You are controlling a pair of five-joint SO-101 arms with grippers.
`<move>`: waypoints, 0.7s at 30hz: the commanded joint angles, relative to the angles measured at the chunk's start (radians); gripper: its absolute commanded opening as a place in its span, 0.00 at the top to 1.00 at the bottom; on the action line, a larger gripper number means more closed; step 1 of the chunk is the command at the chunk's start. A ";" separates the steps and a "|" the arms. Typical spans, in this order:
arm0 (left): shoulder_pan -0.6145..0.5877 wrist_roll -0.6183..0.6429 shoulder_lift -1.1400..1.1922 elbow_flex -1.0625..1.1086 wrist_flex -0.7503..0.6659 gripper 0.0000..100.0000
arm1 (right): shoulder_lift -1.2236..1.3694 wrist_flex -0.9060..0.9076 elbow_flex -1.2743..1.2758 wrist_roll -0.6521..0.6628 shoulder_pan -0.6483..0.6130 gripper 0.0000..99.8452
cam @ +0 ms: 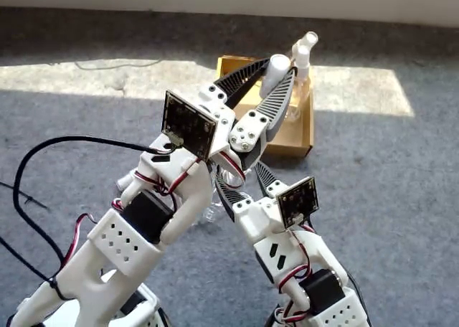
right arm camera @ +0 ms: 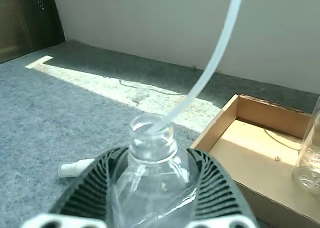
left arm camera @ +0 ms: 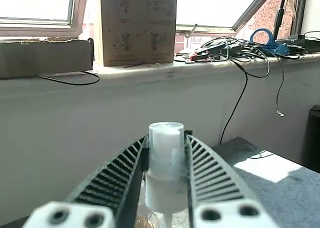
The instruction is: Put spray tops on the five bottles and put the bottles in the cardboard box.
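We see the left end effector (left arm camera: 166,143) clamped on a white spray top (left arm camera: 166,163), its two ribbed fingers (left arm camera: 120,173) pressing the top's sides; the top stands upright between them; in the high view this end effector (cam: 276,76) is raised in front of the box (cam: 301,144). The top's thin tube (right arm camera: 210,68) slants down into the open neck of a clear bottle (right arm camera: 152,178); the top itself is well above that neck, not seated on it. The right end effector (right arm camera: 152,160) is closed on this bottle, gripping its shoulders, and the bottle is held upright in the air just beside the near corner of the box (right arm camera: 250,148). A second bottle (cam: 300,90) stands upright inside the box, by its right wall, with a spray top already on it; its clear base (right arm camera: 310,158) shows in the right wrist view. A loose top (right arm camera: 75,168) lies on its side on the grey carpet (right arm camera: 75,103), near the held bottle and apart from the box.
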 commanded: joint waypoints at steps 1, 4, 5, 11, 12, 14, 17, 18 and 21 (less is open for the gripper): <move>-0.016 -0.003 0.001 -0.048 -0.018 1.00 | -0.010 -0.016 -0.031 -0.005 0.013 1.00; -0.016 -0.003 -0.025 -0.030 -0.005 1.00 | -0.010 -0.016 -0.031 -0.005 0.015 1.00; -0.013 -0.003 -0.050 -0.013 0.005 1.00 | -0.010 -0.016 -0.033 -0.006 0.016 1.00; -0.016 -0.008 -0.240 0.148 0.068 1.00 | -0.010 -0.016 -0.039 -0.006 0.018 1.00; -0.016 -0.008 -0.263 0.183 0.077 1.00 | -0.010 -0.016 -0.039 -0.006 0.018 1.00; -0.010 -0.006 -0.308 0.251 0.101 1.00 | -0.010 -0.016 -0.039 -0.006 0.018 1.00; -0.008 -0.005 -0.357 0.340 0.127 1.00 | -0.010 -0.016 -0.039 -0.006 0.050 1.00; -0.013 -0.005 -0.371 0.361 0.138 1.00 | -0.010 -0.016 -0.039 -0.006 0.071 1.00; -0.016 -0.005 -0.407 0.415 0.158 1.00 | -0.010 -0.016 -0.041 -0.009 0.117 1.00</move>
